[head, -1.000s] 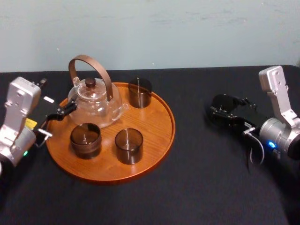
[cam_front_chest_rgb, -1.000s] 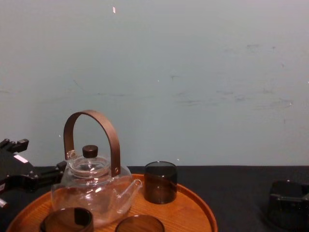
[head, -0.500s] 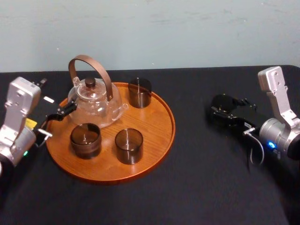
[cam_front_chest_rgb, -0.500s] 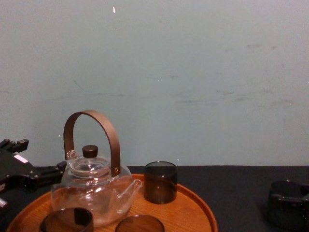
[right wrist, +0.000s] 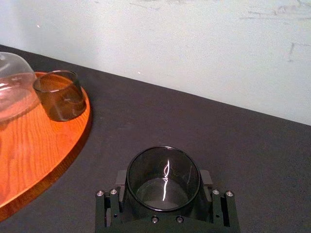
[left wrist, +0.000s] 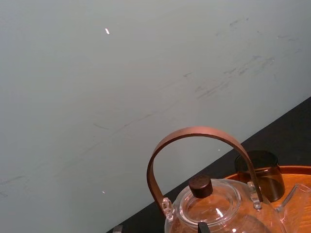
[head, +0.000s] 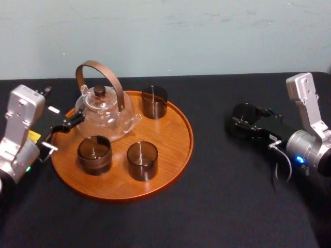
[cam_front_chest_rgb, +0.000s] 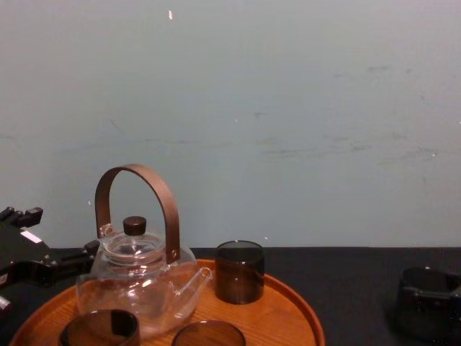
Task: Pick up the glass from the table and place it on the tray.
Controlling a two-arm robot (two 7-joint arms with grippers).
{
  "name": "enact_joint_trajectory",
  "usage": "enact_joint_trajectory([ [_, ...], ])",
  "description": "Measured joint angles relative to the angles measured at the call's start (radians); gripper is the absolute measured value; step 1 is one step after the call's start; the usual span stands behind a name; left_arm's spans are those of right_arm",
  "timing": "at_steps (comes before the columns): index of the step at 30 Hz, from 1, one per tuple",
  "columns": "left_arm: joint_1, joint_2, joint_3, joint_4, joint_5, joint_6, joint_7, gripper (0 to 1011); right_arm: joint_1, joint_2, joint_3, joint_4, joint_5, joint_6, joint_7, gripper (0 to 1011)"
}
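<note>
The glass (head: 244,114) is a dark smoky tumbler standing on the black table (head: 222,196), well to the right of the tray (head: 183,150). My right gripper (head: 247,123) reaches in from the right and is shut on it. In the right wrist view the glass (right wrist: 163,177) sits between the fingers (right wrist: 207,178), which press on both of its sides. The chest view has the glass (cam_front_chest_rgb: 423,299) low at the right. My left gripper (head: 64,126) rests at the tray's left edge beside the teapot.
On the round wooden tray stand a glass teapot (head: 106,111) with a brown arched handle and three dark glasses (head: 154,102) (head: 94,154) (head: 142,160). Bare black table lies between the tray's right rim and the held glass. A pale wall closes the back.
My right gripper's fingers have drawn in against the glass. The glass and the arm have barely shifted. The left arm has not moved.
</note>
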Motion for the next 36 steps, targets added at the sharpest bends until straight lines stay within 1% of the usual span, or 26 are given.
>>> enact_joint_trajectory([
  [5,0.000,0.000,0.000,0.000,0.000,0.000,0.000,1001,-0.003,0.003,0.000,-0.017,0.010,-0.002,0.016,900],
  [10,0.000,0.000,0.000,0.000,0.000,0.000,0.000,1001,-0.009,0.011,-0.009,-0.054,0.015,-0.002,0.026,900],
  [17,0.000,0.000,0.000,0.000,0.000,0.000,0.000,1001,-0.019,0.021,-0.032,-0.116,0.017,0.001,0.039,900],
  [20,0.000,0.000,0.000,0.000,0.000,0.000,0.000,1001,-0.018,0.024,-0.052,-0.138,0.016,0.002,0.051,900],
  [26,0.000,0.000,0.000,0.000,0.000,0.000,0.000,1001,-0.001,0.023,-0.086,-0.148,0.008,0.000,0.066,900],
  [30,0.000,0.000,0.000,0.000,0.000,0.000,0.000,1001,0.017,0.012,-0.110,-0.144,0.003,-0.003,0.074,900],
  [31,0.000,0.000,0.000,0.000,0.000,0.000,0.000,1001,0.041,-0.008,-0.143,-0.127,0.000,-0.010,0.084,900],
  [36,0.000,0.000,0.000,0.000,0.000,0.000,0.000,1001,0.060,-0.028,-0.165,-0.103,-0.002,-0.029,0.091,900],
])
